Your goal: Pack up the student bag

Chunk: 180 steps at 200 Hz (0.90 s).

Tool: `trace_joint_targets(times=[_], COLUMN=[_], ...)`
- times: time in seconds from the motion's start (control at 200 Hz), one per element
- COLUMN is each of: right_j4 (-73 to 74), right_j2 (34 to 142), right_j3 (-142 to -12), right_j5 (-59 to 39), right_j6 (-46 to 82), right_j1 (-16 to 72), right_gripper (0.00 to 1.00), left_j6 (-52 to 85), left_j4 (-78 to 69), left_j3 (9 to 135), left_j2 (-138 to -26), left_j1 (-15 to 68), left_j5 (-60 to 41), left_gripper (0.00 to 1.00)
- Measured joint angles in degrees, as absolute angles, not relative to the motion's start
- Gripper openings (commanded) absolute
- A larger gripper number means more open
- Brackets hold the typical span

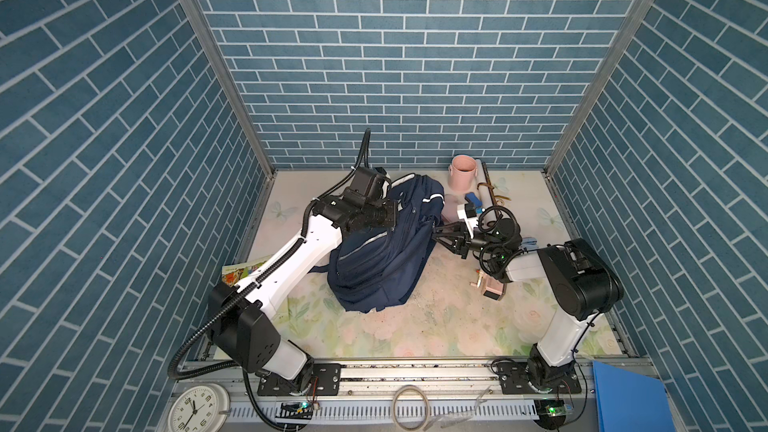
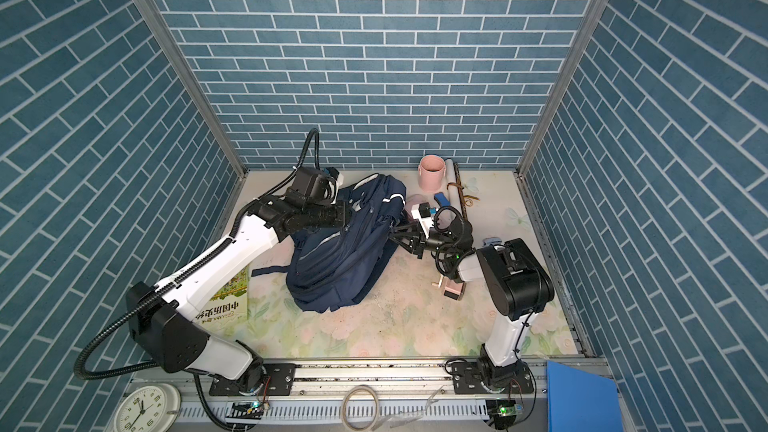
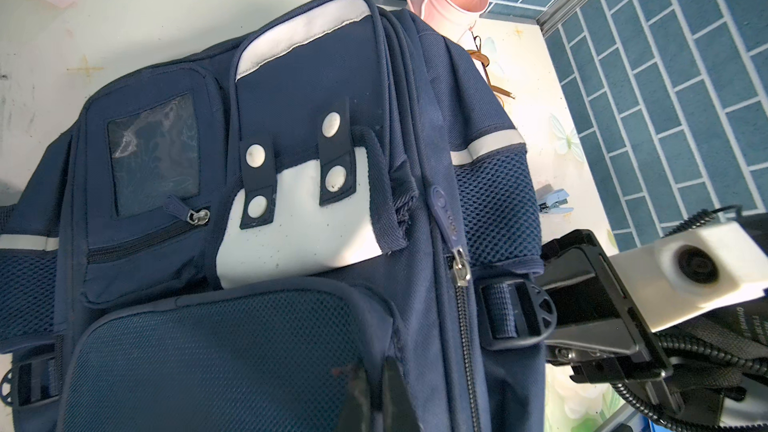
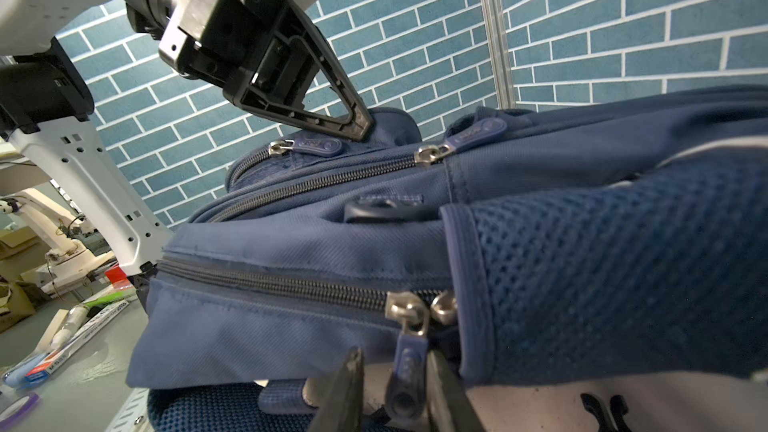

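Note:
The navy student bag [image 1: 382, 251] [image 2: 345, 255] lies on the flowered table between both arms, its white patch with snap tabs [image 3: 291, 218] facing the left wrist view. My left gripper [image 1: 395, 218] [image 3: 376, 380] is shut on a fold of the bag's fabric beside the mesh front pocket; the right wrist view shows its tip [image 4: 365, 126] pinching that bump. My right gripper [image 1: 436, 234] [image 4: 395, 371] is at the bag's right side. Its fingers stand apart on either side of a hanging blue zipper pull [image 4: 405, 376], with a gap on one side.
A pink bucket [image 1: 462, 174] and a white roll [image 1: 484, 184] stand at the back right, a small blue object [image 1: 473, 200] beside them. A book [image 2: 228, 297] lies under the left arm. A small pink and wooden item [image 1: 492, 286] sits under the right arm.

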<state>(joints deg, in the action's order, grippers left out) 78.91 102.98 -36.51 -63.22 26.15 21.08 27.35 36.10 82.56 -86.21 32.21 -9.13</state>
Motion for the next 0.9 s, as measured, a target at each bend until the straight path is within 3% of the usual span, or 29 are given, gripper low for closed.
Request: trace_joint_targets(times=[0.27,0.45,0.55,0.9], right_j4=[77.84,74.37,72.84,72.16], right_j2=[103.13,103.13,103.13,103.48], right_j3=[-36.53,-36.53,-36.6,-36.93], right_j5=[-63.16,-62.37,-62.33,-62.19], right_j6=[26.35,24.75,23.94,23.75], right_j1=[21.08,21.1,21.1,21.08], right_gripper=[0.14,0.27,0.29,0.15], left_j6=[27.46,27.57,27.64,27.81], left_j4=[36.1,36.07,36.05,36.03], left_j3=[82.56,82.56,82.56,82.59], left_j2=[-86.19,-86.19,-86.19,-86.19], left_j1=[32.18,32.16,32.16,32.12], left_j5=[-9.08,-9.13,-9.3,-9.52], left_gripper=[0.0,0.0,0.0,0.0])
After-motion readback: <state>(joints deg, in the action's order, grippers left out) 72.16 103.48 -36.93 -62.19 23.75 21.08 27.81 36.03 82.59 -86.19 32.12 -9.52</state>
